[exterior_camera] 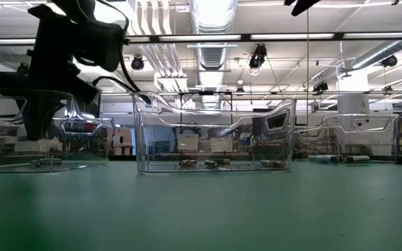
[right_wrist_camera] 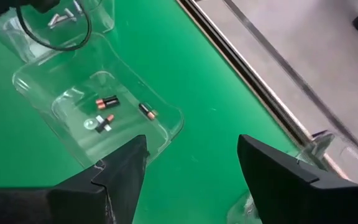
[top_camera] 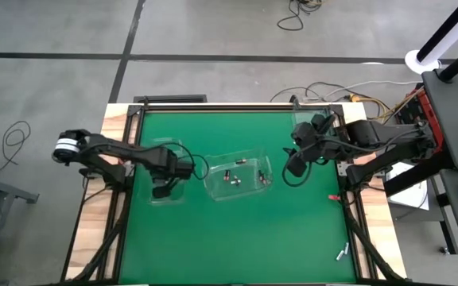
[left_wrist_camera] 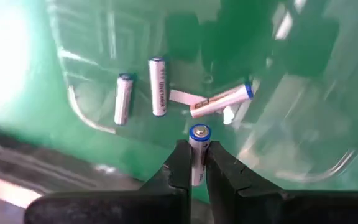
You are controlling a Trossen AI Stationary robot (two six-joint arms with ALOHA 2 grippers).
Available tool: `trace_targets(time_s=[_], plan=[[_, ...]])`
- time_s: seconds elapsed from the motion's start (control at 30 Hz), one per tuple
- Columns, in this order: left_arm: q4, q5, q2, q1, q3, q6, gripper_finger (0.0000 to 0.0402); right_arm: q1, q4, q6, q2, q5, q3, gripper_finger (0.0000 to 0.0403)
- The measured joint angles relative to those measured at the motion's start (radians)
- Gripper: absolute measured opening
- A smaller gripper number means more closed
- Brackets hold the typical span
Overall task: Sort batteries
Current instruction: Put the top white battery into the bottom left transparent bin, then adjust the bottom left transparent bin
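Note:
My left gripper (left_wrist_camera: pixel 194 162) hovers over the left clear bin (top_camera: pixel 165 171), shut on a white battery with a blue tip (left_wrist_camera: pixel 197 146). Three more white batteries (left_wrist_camera: pixel 157 87) lie on that bin's floor. The middle clear bin (top_camera: pixel 237 176) holds several small dark batteries (right_wrist_camera: pixel 107 102). My right gripper (right_wrist_camera: pixel 191 162) stands open above the green mat (top_camera: pixel 237 230), near a third clear bin (top_camera: pixel 312 131) at the far right. Two batteries (top_camera: pixel 342 254) lie loose on the mat by the near right edge. My left gripper pinches the white battery between its two fingers (left_wrist_camera: pixel 180 165), on the battery's sides below its blue-ringed end (left_wrist_camera: pixel 199 132). The battery lies along the fingers, its free end sticking out past their tips. It is lifted clear above the bin's floor.
A small red object (top_camera: pixel 333 197) lies on the mat near the right edge. The table's black frame (top_camera: pixel 213 107) and wooden border run around the mat. Cables lie on the floor beyond the far edge. Open mat stretches across the near half.

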Motion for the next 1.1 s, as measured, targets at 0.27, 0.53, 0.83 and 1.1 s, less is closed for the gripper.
trace_targets(time_s=[0.27,0.53,0.83,1.1], plan=[[0.049,0.001,0.104,0.017,-0.026,0.289,0.0009,-0.005,0.003,-0.074,-0.015,0.006,0.0,0.0248],[0.113,0.003,0.165,0.038,-0.061,0.317,0.0009,-0.01,0.005,-0.116,-0.014,0.036,0.0,0.0261],[0.142,-0.029,0.159,0.037,-0.042,0.253,0.0056,-0.034,0.005,-0.107,-0.015,0.095,0.0,0.0283],[0.05,-0.092,0.084,0.04,0.02,0.235,0.0158,-0.1,-0.005,-0.156,-0.027,0.012,0.0,0.0319]])
